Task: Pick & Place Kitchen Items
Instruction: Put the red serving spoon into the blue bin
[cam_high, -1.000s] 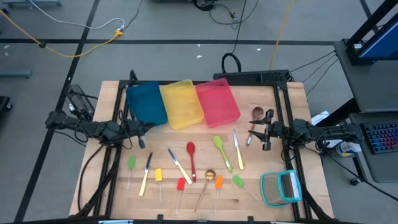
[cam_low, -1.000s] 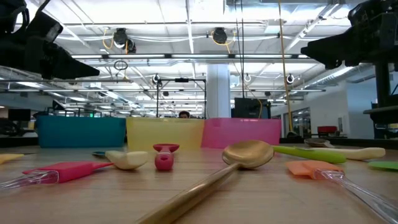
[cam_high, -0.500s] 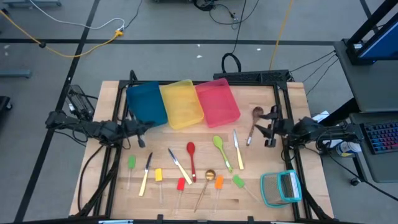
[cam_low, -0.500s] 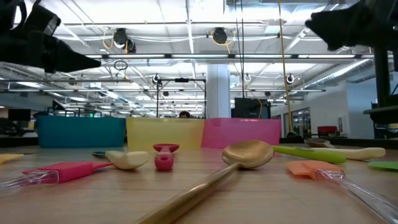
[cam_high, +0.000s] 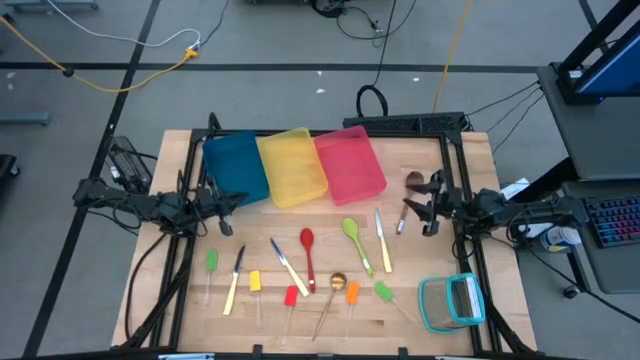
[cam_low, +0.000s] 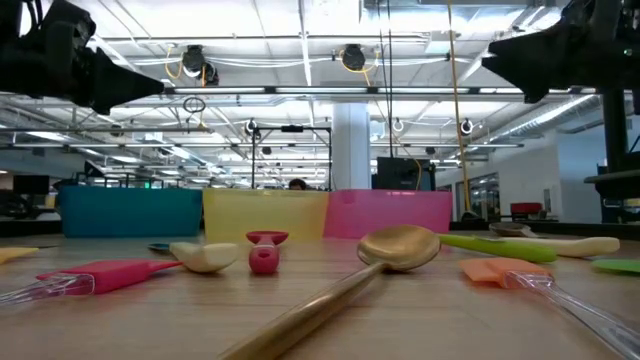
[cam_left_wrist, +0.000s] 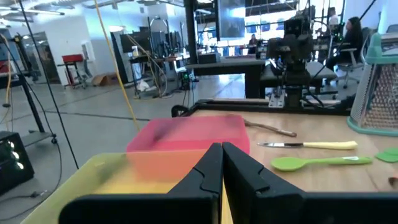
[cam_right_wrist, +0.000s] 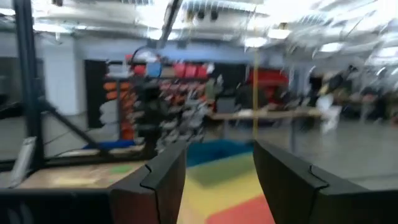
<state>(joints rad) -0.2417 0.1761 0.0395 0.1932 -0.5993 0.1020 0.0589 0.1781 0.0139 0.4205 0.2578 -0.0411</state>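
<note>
The right gripper (cam_high: 420, 208) hangs in the air with its fingers (cam_right_wrist: 163, 180) about half open and nothing between them. Just beside it, a little toward the pink bin (cam_high: 349, 163), lies the brown spoon (cam_high: 409, 195) on the wooden table (cam_high: 180, 300); the gripper points level, high over the table, and is not positioned to take this spoon. On the same side, a little nearer the front edge, lie a yellow-handled knife (cam_high: 382, 240) and a green spoon (cam_high: 355, 243).

The left gripper (cam_high: 226, 205) waits in the air with its fingers (cam_left_wrist: 208, 171) pressed together and holding nothing. Directly ahead of it stand the yellow bin and the pink bin.

Other utensils are scattered flat and apart toward the front edge: a red spoon (cam_high: 307, 255), a gold spoon (cam_high: 331, 300), and a green-headed stick (cam_high: 211, 266). Lying separately, each can be gripped alone. No item seems to be in a bin yet, so the task looks near its start.
</note>
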